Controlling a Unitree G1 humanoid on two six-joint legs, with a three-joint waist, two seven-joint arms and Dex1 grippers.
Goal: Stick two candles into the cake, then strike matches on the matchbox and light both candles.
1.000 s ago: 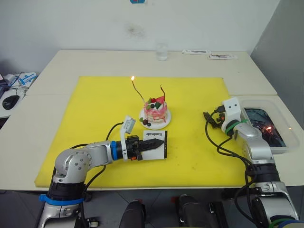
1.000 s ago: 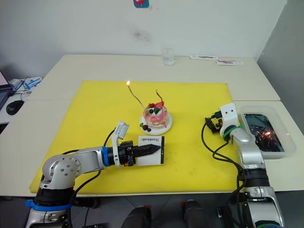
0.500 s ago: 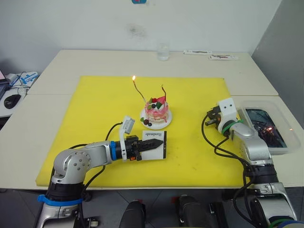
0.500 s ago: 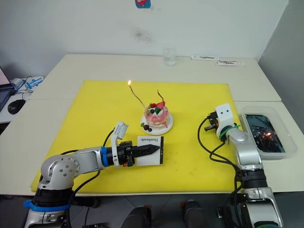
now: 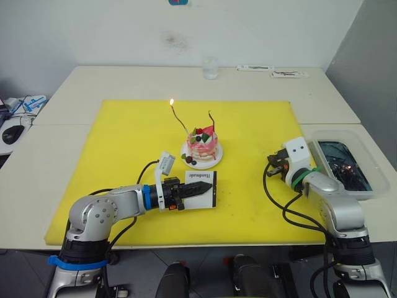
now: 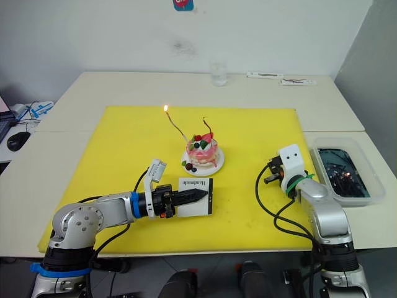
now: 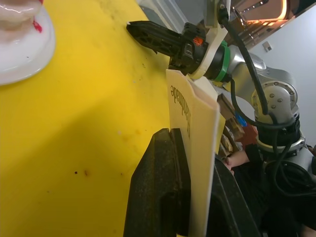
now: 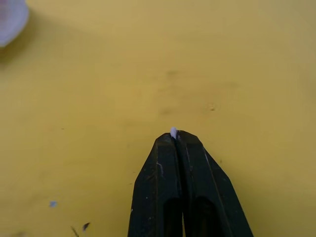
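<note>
Left eye view: cake [image 5: 203,145] bears two candles [image 5: 178,121], one lit; left hand [image 5: 201,190] clamps the white matchbox [image 5: 201,189].

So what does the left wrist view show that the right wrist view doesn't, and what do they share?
The left wrist view has the matchbox clamped upright between the left gripper's fingers, the right gripper across the mat, and the rim of the cake's white plate. The right wrist view has the right gripper from behind, its fingers pressed together with a tiny pale tip poking out between them; what that is, I can't tell. Both show the yellow mat.
</note>
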